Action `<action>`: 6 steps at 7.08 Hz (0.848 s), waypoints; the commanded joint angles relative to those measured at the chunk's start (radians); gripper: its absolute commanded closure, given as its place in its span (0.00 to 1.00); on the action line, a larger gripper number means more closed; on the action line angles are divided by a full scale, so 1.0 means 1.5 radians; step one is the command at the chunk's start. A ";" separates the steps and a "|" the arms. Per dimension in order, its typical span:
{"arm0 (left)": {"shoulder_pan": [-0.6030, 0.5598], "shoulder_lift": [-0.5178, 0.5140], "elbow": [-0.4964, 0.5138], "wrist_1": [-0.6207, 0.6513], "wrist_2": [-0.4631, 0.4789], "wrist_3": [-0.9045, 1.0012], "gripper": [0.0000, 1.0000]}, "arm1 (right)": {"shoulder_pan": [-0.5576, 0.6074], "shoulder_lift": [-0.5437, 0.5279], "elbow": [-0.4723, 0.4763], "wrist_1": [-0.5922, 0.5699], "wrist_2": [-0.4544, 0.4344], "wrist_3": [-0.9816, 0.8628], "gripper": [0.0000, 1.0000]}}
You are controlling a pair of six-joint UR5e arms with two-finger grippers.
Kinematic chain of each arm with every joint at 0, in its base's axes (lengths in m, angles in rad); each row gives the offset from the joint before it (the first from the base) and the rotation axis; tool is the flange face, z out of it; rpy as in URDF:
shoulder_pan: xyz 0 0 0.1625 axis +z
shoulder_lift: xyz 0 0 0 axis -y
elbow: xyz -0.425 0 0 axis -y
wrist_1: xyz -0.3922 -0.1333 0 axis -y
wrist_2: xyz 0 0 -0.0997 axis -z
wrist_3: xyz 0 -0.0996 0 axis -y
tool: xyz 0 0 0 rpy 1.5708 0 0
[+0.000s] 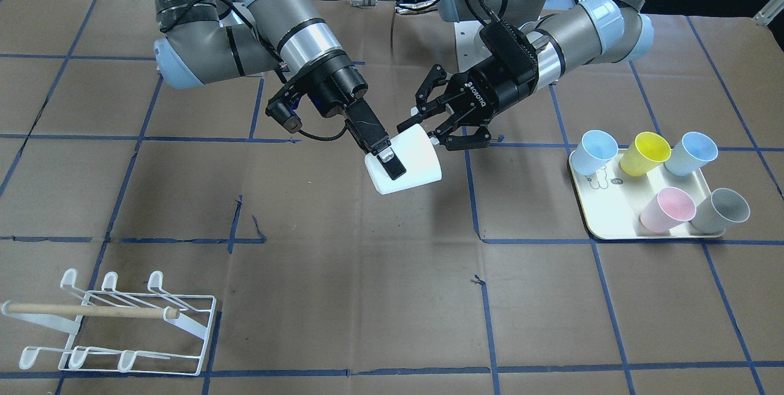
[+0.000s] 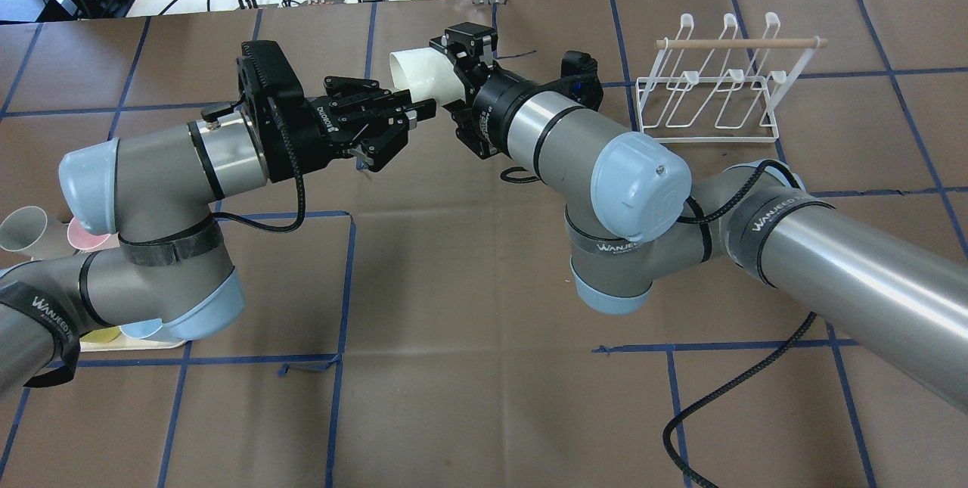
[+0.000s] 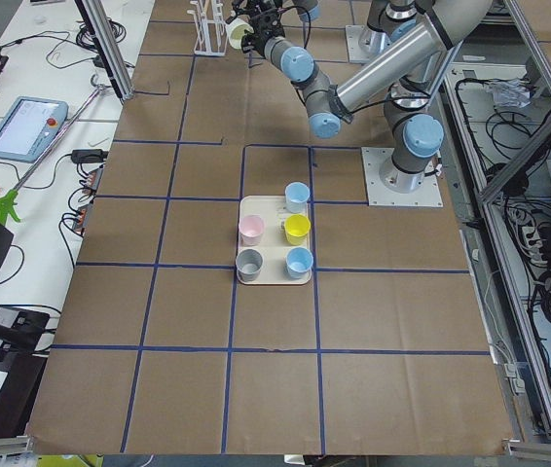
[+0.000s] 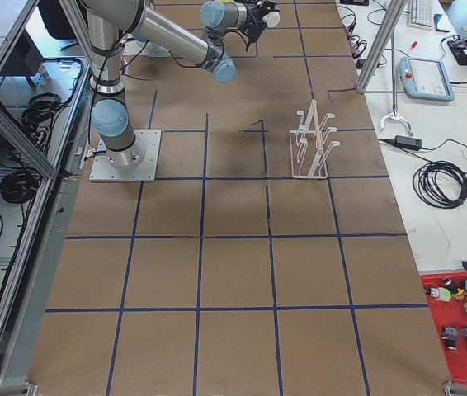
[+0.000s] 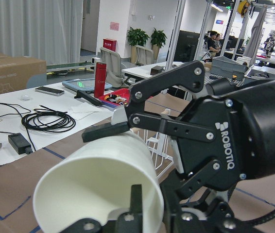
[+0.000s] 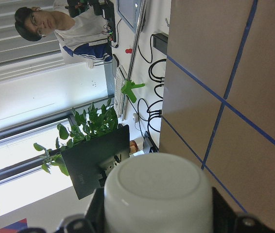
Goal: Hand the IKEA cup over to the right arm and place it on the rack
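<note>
Left wrist view alone shows left tool (image 1: 422,131) part open astride the rim of the white cup (image 1: 422,167); right tool (image 1: 392,167) clamps it. Five other cups (image 1: 643,153), one rack (image 1: 92,310)

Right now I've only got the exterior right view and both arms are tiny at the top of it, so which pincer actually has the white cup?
Observer: The right pincer is shut across the body of the white cup and holds it off the table.
Operator: Is the left one gripping it too?
Observer: No. The left pincer is open, its jaws straddling the cup's rim with a gap on each side.
Operator: Which way is the cup pointing?
Observer: It is tipped on its side, with its mouth toward the left pincer and its flat base facing away from it.
</note>
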 commanded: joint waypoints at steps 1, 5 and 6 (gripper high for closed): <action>0.000 -0.003 0.025 0.000 -0.001 -0.059 0.02 | 0.000 0.000 -0.001 0.000 0.000 0.000 0.58; 0.044 0.019 0.017 0.000 -0.003 -0.061 0.01 | -0.029 0.010 -0.023 -0.001 -0.001 -0.014 0.67; 0.076 0.025 0.016 -0.001 -0.008 -0.061 0.01 | -0.066 0.010 -0.023 -0.007 0.000 -0.088 0.67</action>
